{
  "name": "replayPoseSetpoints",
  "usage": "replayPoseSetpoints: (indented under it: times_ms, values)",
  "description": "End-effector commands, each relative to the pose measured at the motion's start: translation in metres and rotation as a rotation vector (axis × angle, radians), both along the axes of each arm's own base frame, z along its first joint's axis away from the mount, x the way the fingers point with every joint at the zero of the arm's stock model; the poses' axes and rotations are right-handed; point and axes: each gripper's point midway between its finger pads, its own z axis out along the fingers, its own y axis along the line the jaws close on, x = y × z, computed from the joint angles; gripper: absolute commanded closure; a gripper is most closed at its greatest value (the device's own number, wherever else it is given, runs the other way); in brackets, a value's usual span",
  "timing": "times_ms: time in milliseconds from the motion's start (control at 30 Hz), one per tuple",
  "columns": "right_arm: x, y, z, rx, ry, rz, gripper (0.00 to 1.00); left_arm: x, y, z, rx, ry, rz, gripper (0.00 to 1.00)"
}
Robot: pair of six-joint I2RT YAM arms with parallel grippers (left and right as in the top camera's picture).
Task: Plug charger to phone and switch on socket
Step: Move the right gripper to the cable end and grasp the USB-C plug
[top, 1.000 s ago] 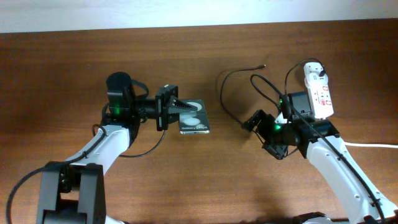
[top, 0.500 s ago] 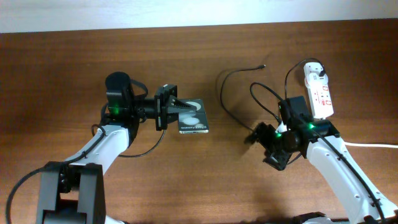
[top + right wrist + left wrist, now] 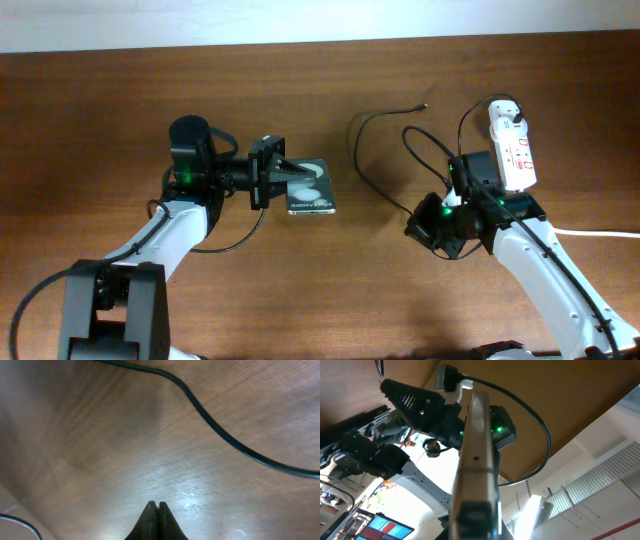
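Left gripper (image 3: 283, 172) clamped on the phone (image 3: 315, 187); right gripper (image 3: 418, 226) pinched together, empty.
Overhead: the phone sits left of centre, and the charger (image 3: 372, 185) loops between it and the socket (image 3: 512, 150) at far right. Left wrist: the phone (image 3: 477, 460) stands edge-on in the grip. Right wrist: the fingertips (image 3: 150, 519) meet over bare table (image 3: 100, 460), apart from the charger (image 3: 225, 437).

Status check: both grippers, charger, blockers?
Left gripper shut on phone. Right gripper shut, empty; charger cable lies past its tips. Connector tip loose, unplugged. Nothing in the way.
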Motion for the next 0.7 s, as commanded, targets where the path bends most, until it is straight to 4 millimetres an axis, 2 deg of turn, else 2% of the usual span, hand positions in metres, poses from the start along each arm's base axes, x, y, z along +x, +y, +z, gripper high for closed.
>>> replayPoseSetpoints:
  times_ms: [0, 67, 100, 167, 300, 367, 500, 667]
  values:
    - [0.013, 0.005, 0.010, 0.040, -0.065, 0.005, 0.96, 0.000, 0.002, 0.008, -0.007, -0.017, -0.016, 1.00]
    - [0.025, 0.012, 0.019, 0.077, -0.130, 0.017, 0.96, 0.000, 0.002, 0.008, -0.007, -0.017, -0.016, 1.00]
    - [0.040, 0.014, 0.027, 0.090, -0.204, 0.020, 0.96, 0.000, 0.002, 0.008, -0.007, -0.017, -0.016, 1.00]
    - [0.057, 0.017, 0.037, 0.118, -0.266, -0.020, 0.96, 0.000, 0.002, 0.008, -0.007, -0.016, -0.016, 1.00]
    - [0.086, 0.023, 0.063, 0.180, -0.405, -0.057, 0.82, 0.000, 0.002, 0.008, -0.007, -0.016, -0.016, 1.00]
    - [0.093, 0.024, 0.071, 0.209, -0.424, -0.092, 0.78, 0.000, 0.002, 0.008, -0.007, -0.017, -0.016, 1.00]
    - [0.099, 0.020, 0.072, 0.188, -0.444, -0.113, 0.46, 0.000, 0.002, 0.008, -0.007, -0.017, -0.015, 1.00]
    - [0.107, 0.005, 0.069, 0.073, -0.506, -0.104, 0.25, 0.003, 0.001, 0.008, -0.003, -0.017, 0.000, 1.00]
